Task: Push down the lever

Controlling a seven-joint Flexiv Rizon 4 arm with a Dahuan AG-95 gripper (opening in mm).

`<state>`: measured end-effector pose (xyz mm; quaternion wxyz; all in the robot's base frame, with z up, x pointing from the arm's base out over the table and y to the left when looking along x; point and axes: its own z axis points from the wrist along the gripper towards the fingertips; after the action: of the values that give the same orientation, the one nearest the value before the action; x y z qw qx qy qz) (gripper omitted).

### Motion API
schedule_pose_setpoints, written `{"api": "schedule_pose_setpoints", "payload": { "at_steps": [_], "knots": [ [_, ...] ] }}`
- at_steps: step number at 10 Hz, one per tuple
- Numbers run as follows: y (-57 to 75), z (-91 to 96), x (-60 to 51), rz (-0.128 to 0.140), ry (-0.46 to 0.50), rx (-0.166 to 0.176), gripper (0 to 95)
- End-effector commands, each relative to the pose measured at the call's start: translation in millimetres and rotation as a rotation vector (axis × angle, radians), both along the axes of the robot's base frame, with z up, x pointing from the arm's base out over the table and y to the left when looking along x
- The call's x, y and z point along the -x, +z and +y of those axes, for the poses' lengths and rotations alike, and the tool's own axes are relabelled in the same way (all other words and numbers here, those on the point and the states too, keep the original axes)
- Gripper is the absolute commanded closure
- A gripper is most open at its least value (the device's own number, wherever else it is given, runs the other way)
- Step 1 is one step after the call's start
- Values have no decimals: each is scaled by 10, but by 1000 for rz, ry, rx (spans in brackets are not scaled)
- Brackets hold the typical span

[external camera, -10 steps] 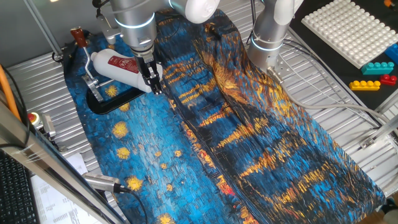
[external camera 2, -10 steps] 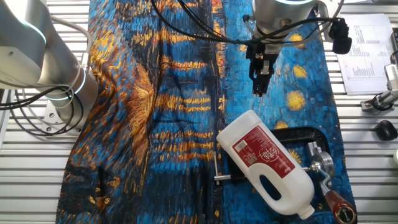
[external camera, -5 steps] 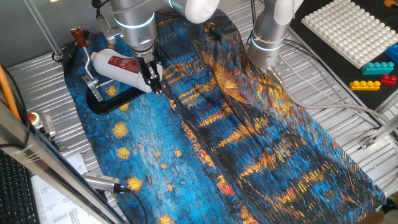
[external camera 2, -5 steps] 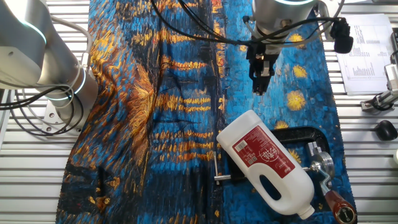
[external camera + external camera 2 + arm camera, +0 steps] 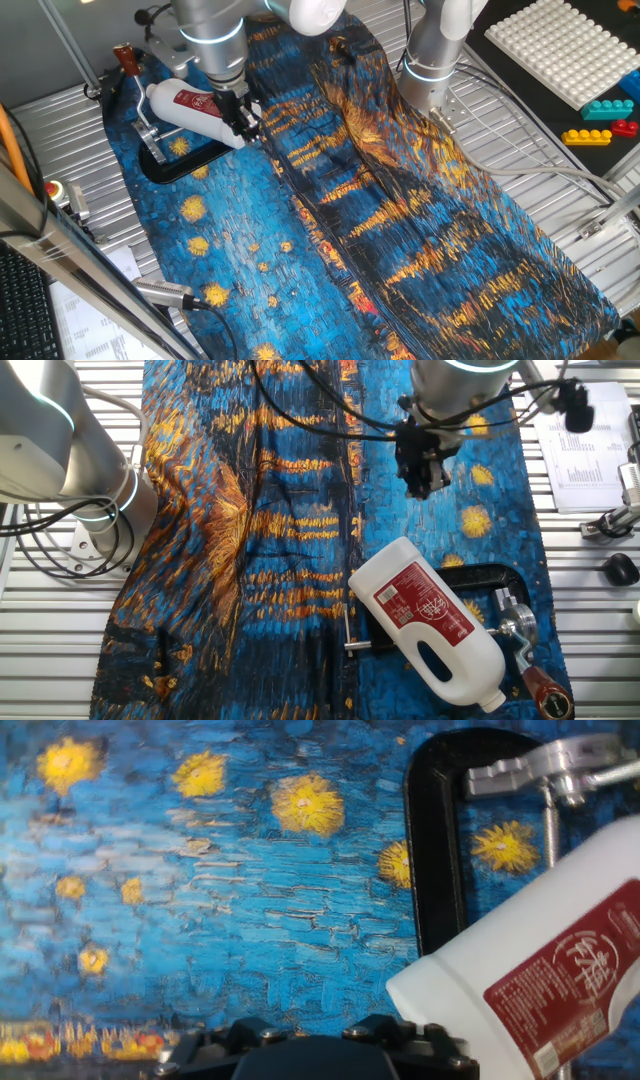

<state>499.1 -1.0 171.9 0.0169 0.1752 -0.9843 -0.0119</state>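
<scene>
The lever (image 5: pixel 520 645) is a thin silver bar with a red-brown tip (image 5: pixel 124 57). It stands up from the black clamp (image 5: pixel 165 168) at the cloth's corner. A white bottle with a red label (image 5: pixel 430 620) lies across the clamp, between lever and gripper. My gripper (image 5: pixel 424 485) hangs over the blue cloth just past the bottle's flat end (image 5: pixel 232 128), well short of the lever, and its fingers look partly open with nothing held. The hand view shows the clamp (image 5: pixel 435 850), its silver metal top (image 5: pixel 540 765) and the bottle (image 5: pixel 540 980), and also my fingertips.
A starry blue and orange cloth (image 5: pixel 380 220) covers the table. A second arm's base (image 5: pixel 435 50) stands at the back. A white peg board (image 5: pixel 570 45) and toy bricks (image 5: pixel 605 110) lie at the right. Papers (image 5: pixel 590 440) lie beside the cloth.
My wrist has turned, swinging the hand camera round, and the gripper has stayed at about the same height. The bottle, clamp and lever have not moved.
</scene>
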Motion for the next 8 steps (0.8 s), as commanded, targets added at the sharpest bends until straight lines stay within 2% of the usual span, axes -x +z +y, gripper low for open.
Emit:
{"api": "schedule_pose_setpoints", "payload": {
  "at_steps": [1, 2, 3, 4, 5, 6, 7, 8],
  "knots": [
    [30, -69, 8, 76, 184, -11, 950],
    [34, -146, -6, 115, 254, -10, 950],
    [33, -223, -29, 137, 313, -4, 950],
    [24, -323, -68, 146, 375, 30, 950],
    [18, -369, -93, 149, 416, 47, 950],
    [20, -523, -238, 163, 572, 76, 950],
    [39, -576, -303, 172, 622, 89, 950],
    [106, -669, -428, 201, 716, 143, 950]
  ]
}}
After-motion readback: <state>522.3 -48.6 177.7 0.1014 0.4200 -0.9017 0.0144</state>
